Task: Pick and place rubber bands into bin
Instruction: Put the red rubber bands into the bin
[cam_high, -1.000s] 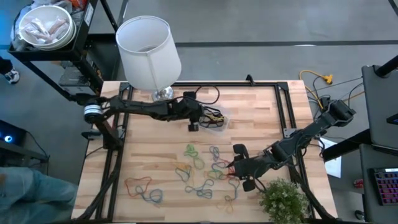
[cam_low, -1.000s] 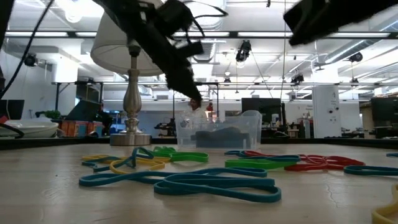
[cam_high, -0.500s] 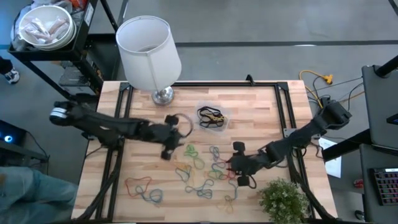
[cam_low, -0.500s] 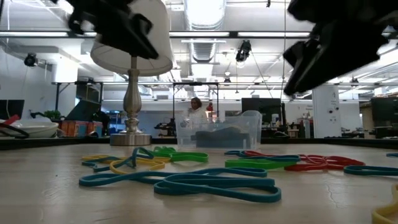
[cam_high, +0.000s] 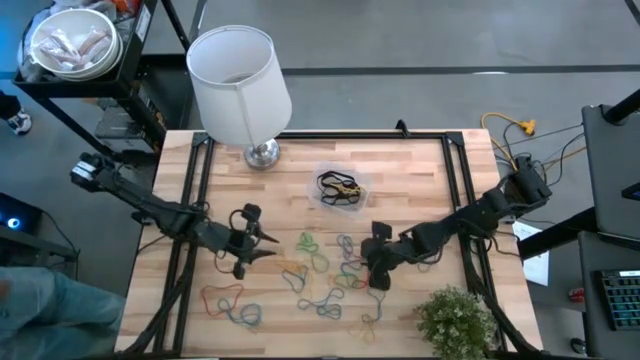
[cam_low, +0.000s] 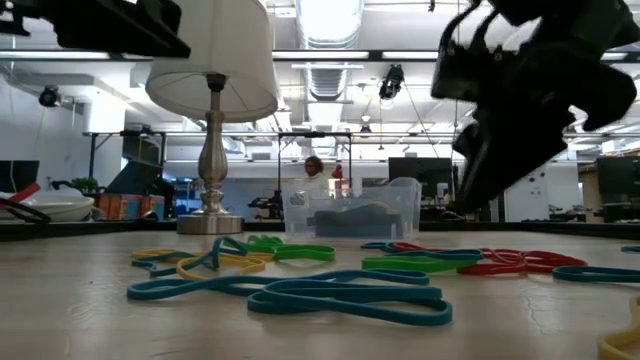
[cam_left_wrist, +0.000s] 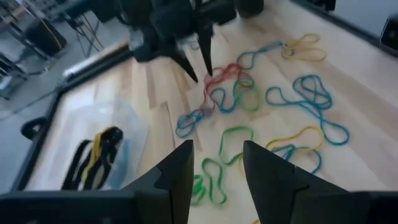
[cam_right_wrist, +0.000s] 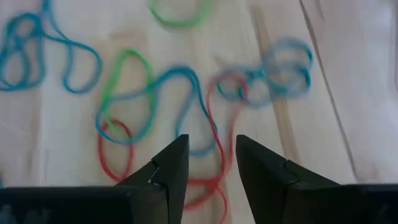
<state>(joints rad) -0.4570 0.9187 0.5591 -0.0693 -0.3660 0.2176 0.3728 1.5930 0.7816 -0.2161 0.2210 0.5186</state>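
Rubber bands (cam_high: 320, 265) in blue, green, red and yellow lie loose on the middle and near part of the wooden table (cam_high: 420, 170). They also show in the low view (cam_low: 290, 292). The clear bin (cam_high: 341, 188) stands behind them and holds black and yellow bands. My left gripper (cam_high: 267, 246) hovers open and empty left of the pile, pointing across it (cam_left_wrist: 217, 168). My right gripper (cam_high: 364, 260) hangs open just above the right part of the pile. Below its fingers (cam_right_wrist: 211, 158) lie red and blue bands (cam_right_wrist: 205, 124). The right wrist view shows its tips (cam_left_wrist: 200, 74) close over a red band.
A lamp with a white shade (cam_high: 238, 85) stands at the table's far left on a metal base (cam_high: 262, 152). A green plant (cam_high: 455, 320) sits at the near right corner. A white bowl (cam_high: 72, 42) rests on a side shelf, and a yellow cable (cam_high: 510, 125) lies off the table to the right.
My left gripper has swung away from the bin toward the table's left and near edge, still open, and now points across the pile. My right gripper has sunk toward the bands and shifted a little to the left, rolling as it went.
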